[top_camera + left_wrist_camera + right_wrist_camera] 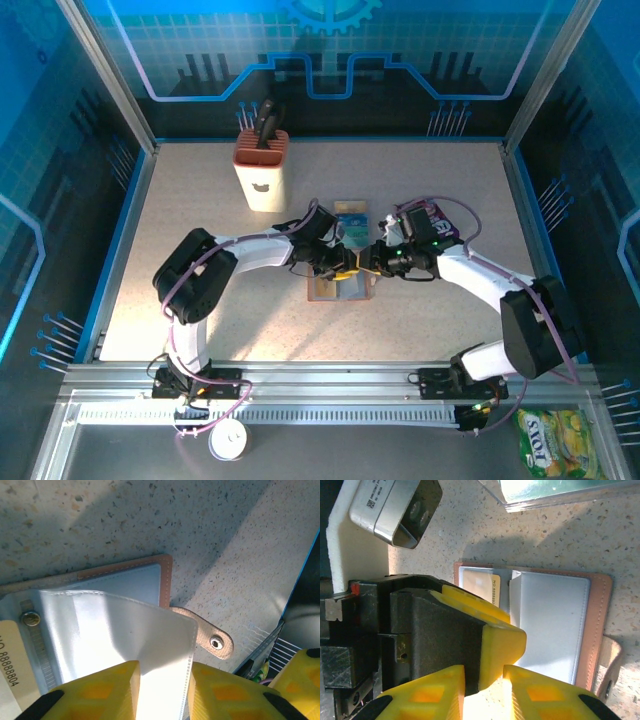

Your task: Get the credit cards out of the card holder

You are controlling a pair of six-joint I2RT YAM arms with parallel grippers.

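The left gripper (164, 680) straddles a clear sleeve (125, 630) of the open holder (165, 580) mid-table, the right gripper (484, 680) meets it head-on, and I cannot tell whether either is clamping, while 1 beige card (10, 675) sits pocketed at 9 o'clock just beside the left fingers (95, 695), nearer that arm.

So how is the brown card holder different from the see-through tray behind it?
The card holder is brown with stitched edges; the tray is clear plastic. The card holder lies open, showing blue-grey pockets and a cream card; the tray shows something teal inside. The tray lies farther back on the table than the card holder. Both rest flat on the speckled table.
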